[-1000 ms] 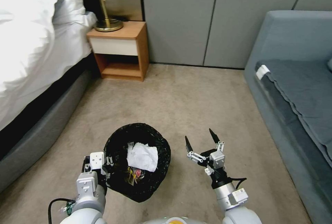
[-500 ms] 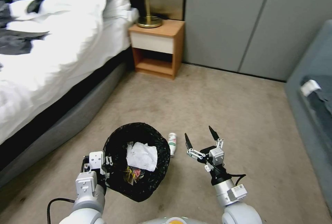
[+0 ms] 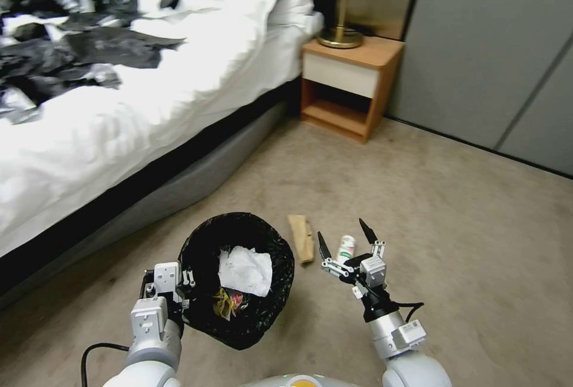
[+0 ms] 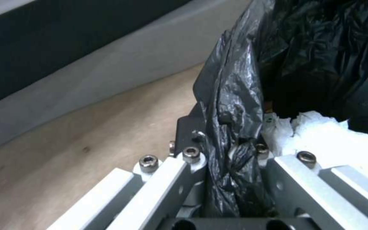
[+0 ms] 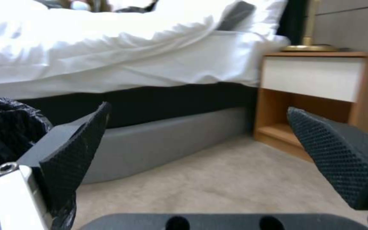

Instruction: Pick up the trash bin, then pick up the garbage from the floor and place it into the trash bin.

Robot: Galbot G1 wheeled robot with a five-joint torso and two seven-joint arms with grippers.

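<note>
Swinging left, our head camera has shifted the whole room: the bed (image 3: 119, 106) now spreads across the upper left with black-and-silver sheets (image 3: 71, 52) on it, the nightstand (image 3: 349, 85) sits far right of where it was, and a cardboard scrap (image 3: 301, 236) and a bottle (image 3: 345, 248) have come into sight on the carpet (image 3: 447, 226).

We hold the trash bin (image 3: 239, 279) off the floor at our lower left; our left gripper (image 4: 231, 153) is pinched tight on its black-bagged rim. Inside lie a white tissue (image 3: 246, 270) and coloured wrappers (image 3: 230, 303), so we judge the first step done and part of the litter collected.

Our right gripper (image 3: 345, 242) hangs wide and empty, just right of the bin, its fingers (image 5: 333, 159) well apart. The brown scrap lies on the carpet beside the bin's far rim, and the green-labelled bottle shows between our spread fingertips. Both are left to gather.
</note>
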